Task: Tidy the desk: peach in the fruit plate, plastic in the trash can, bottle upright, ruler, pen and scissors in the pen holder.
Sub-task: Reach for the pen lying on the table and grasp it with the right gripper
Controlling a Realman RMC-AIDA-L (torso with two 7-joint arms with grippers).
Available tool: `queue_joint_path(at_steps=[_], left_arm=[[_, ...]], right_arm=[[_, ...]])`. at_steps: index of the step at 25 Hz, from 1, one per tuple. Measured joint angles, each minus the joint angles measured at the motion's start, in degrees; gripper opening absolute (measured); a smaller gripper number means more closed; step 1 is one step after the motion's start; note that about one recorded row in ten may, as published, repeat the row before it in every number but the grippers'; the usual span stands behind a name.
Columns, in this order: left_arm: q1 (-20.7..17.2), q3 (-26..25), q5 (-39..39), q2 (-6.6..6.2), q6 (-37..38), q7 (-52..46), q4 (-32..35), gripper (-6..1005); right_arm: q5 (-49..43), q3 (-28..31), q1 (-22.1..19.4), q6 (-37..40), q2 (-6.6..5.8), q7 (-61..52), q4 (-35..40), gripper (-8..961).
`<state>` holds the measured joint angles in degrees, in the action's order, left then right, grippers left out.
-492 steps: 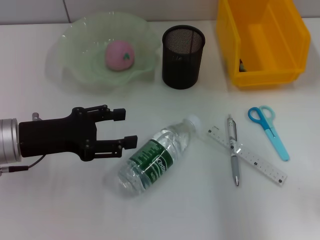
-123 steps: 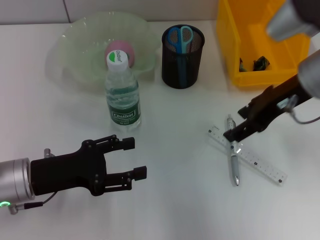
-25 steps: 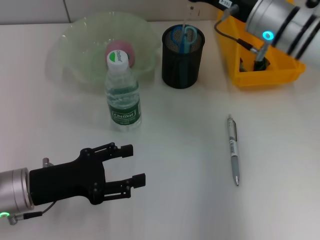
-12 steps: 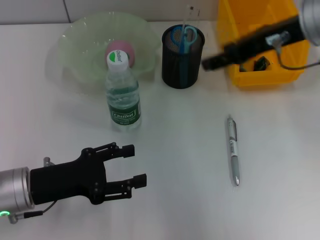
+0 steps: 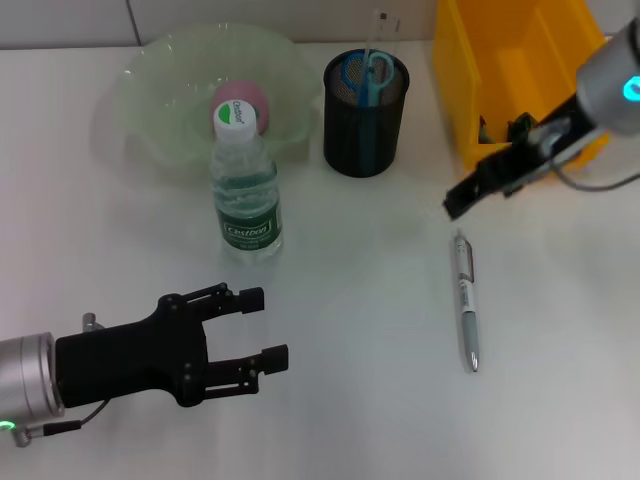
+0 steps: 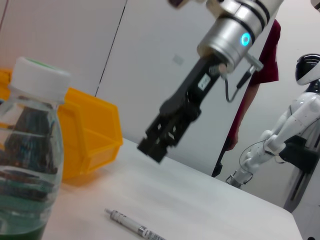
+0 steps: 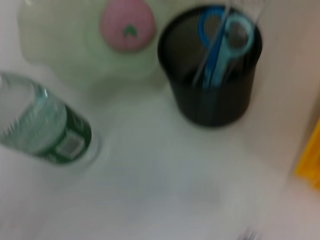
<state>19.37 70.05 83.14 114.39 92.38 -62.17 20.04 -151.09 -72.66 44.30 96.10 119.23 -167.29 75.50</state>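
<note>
White counter (image 5: 360, 400) now holds only the pen (image 5: 466, 298) lying loose; ruler (image 5: 377, 30) has joined the pen holder (image 5: 366, 115). Right gripper (image 5: 459, 199), jaw state unclear, descends toward it; left gripper (image 5: 258, 328) idles, jaws apart.

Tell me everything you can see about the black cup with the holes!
The pen holder is a round black cup made of fine wire mesh, open at the top. It stands upright on the white table, between the green fruit plate and the yellow bin. Inside it stand blue scissors, handles up, and a clear ruler that pokes out above the rim. No gripper touches it.
</note>
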Motion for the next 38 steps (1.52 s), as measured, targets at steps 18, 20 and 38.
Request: queue_joint_path(at_steps=[18, 20, 38], left_arm=[[-0.39, 0.0, 0.0, -0.04, -0.91, 0.45, 0.0, 818], [-0.39, 0.0, 0.0, -0.04, -0.91, 0.45, 0.0, 818], [-0.82, 0.0, 0.0, -0.04, -1.12, 0.48, 0.0, 818]], right_arm=[[-2.64, -11.1, 6.32, -7.29, 0.56, -2.32, -20.7, 761], [-2.88, -11.18, 6.78, -7.64, 0.56, -2.32, -21.58, 761], [-4.54, -14.3, 9.15, -11.52, 0.65, -2.27, -24.41, 758]])
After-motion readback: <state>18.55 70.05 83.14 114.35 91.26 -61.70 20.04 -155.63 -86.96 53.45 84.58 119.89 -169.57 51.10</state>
